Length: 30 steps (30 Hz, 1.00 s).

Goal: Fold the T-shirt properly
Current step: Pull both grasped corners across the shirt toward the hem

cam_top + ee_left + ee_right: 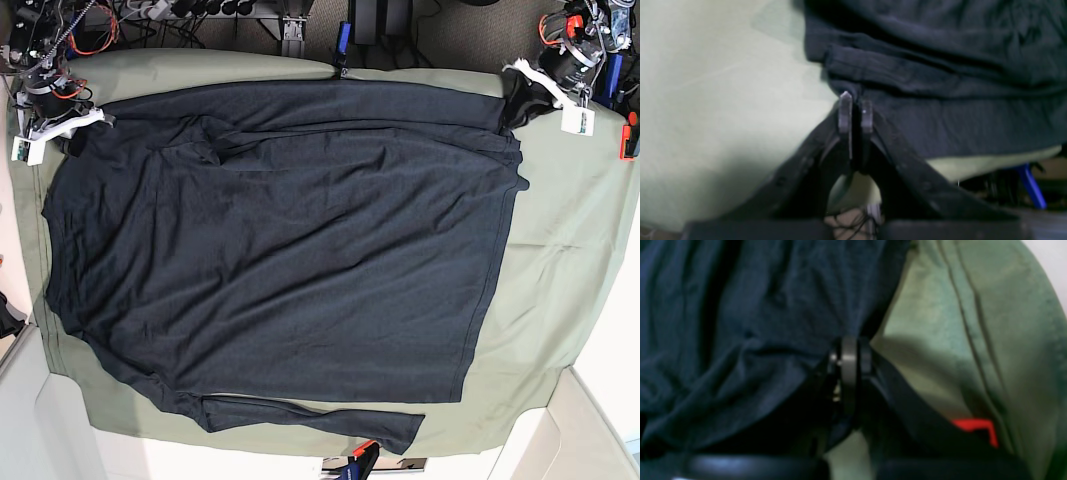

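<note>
The dark navy T-shirt (280, 250) lies spread flat on the olive-green cloth, with one long sleeve (330, 420) stretched along the near edge. My left gripper (515, 88) is at the shirt's far right corner. In the left wrist view it (856, 100) is shut on the stitched hem of the T-shirt (940, 66). My right gripper (75, 125) is at the far left corner. In the right wrist view it (849, 351) is shut on a bunch of the T-shirt's fabric (756, 323).
The olive-green cloth sheet (560, 260) covers the table past the shirt on all sides. Cables and gear (200, 15) line the far edge. A red item (630, 135) sits at the right edge. A blue part (1032, 186) shows beyond the table.
</note>
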Available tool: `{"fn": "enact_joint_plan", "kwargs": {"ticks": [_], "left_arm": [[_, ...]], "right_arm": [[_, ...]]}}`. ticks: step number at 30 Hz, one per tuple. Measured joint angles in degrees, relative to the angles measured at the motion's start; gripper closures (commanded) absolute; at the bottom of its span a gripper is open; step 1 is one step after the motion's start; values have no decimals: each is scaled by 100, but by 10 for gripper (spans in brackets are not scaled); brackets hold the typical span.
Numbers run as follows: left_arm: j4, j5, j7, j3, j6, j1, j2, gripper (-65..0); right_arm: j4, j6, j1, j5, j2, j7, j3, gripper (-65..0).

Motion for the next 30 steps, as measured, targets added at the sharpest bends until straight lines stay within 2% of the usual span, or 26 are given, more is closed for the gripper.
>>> {"fn": "enact_joint_plan", "kwargs": {"ticks": [3, 7, 9, 13, 20, 23, 26, 30], "left_arm": [[439, -2, 160, -201, 11, 330, 39, 0], [1176, -323, 127, -743, 13, 758, 20, 0], [1445, -372, 122, -964, -4, 898, 11, 0], [1670, -479, 144, -1235, -7, 918, 22, 0], [1718, -463, 153, -1290, -7, 308, -164, 0], [1711, -420, 153, -1252, -7, 103, -337, 0], [1484, -66, 170, -981, -39, -356, -503, 0], [732, 116, 116, -356, -52, -1141, -758, 0]], "right_arm": [[354, 15, -52, -22, -28, -538, 168, 0], [750, 22, -92, 31, -28, -551, 616, 0], [828, 20, -94, 251, -13, -540, 782, 0], [831, 20, -90, 374, -31, -540, 841, 0], [811, 55, 389, 420, -28, -507, 844, 0], [608, 225, 664, 415, -31, -503, 844, 0], [299, 271, 1012, 415, -28, -505, 841, 0], [-179, 282, 1502, 431, -28, -501, 844, 0]]}}
